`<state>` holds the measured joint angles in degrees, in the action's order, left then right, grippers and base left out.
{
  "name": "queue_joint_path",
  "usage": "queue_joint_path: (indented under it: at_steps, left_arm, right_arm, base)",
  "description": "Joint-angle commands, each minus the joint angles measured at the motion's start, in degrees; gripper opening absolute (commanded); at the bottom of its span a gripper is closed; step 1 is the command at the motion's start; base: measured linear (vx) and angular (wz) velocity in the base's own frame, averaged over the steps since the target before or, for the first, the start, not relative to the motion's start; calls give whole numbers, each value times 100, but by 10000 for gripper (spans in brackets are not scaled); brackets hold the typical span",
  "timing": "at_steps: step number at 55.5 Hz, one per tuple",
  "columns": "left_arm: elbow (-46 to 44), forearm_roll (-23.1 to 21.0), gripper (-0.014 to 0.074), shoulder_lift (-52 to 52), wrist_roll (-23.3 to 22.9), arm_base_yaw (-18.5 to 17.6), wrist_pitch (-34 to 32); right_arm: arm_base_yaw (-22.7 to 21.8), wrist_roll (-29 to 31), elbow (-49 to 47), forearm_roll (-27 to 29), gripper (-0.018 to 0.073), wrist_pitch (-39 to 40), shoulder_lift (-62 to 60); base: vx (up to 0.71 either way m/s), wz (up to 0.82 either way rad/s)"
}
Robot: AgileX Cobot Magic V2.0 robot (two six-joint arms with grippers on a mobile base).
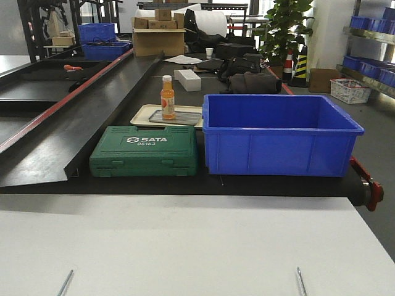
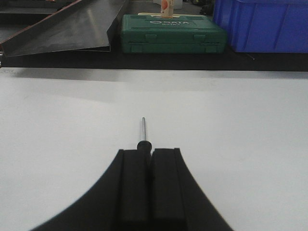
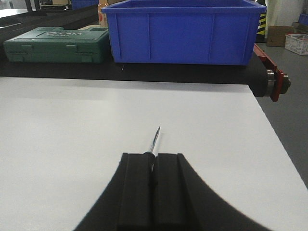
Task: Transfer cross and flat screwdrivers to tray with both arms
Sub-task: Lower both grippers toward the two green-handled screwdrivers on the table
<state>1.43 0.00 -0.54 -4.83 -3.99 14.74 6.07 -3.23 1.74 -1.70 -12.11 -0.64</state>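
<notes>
Front-facing view: two steel shafts poke in at the bottom edge over the white table, the left screwdriver and the right screwdriver. The tray lies well apart from them, behind the green case and just left of the blue bin.

Left wrist view: the left gripper is clamped on the left screwdriver, shaft pointing toward the case.

Right wrist view: the right gripper is clamped on the right screwdriver, shaft pointing toward the bin.

Two screwdrivers, one green case, one orange bottle, one foreground blue bin.
</notes>
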Motion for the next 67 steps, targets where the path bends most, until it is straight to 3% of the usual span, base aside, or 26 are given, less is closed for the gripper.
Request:
queue_joint_path:
  at_steps: [1,19,47,55,60,67]
  left_arm:
    - [-139,0,-6,82,-35,-3,-454]
    - [-139,0,-6,82,39,-3,-530]
    - [-143,0,-6,82,176,-3,-1987]
    - [-143,0,-6,82,176,-3,-2520]
    - [-340,0,-4,88,176,-3,-3208]
    - [-1080,0,-1,337,181,-3,-3352]
  right_arm:
    - [15,20,42,-40,-11,491,-30]
    - [15,20,42,-40,-11,487,-30]
    - [15,47,42,-64,-8,558,-30]
    - [15,16,42,-29,-8,1286,-30]
    - [15,16,-36,-29,-8,2053,-19]
    - [15,16,-538,-34,-8,2077,309]
  base:
    - [0,0]
    - [0,0]
    - [0,0]
    - [0,0]
    - [0,0]
    - [0,0]
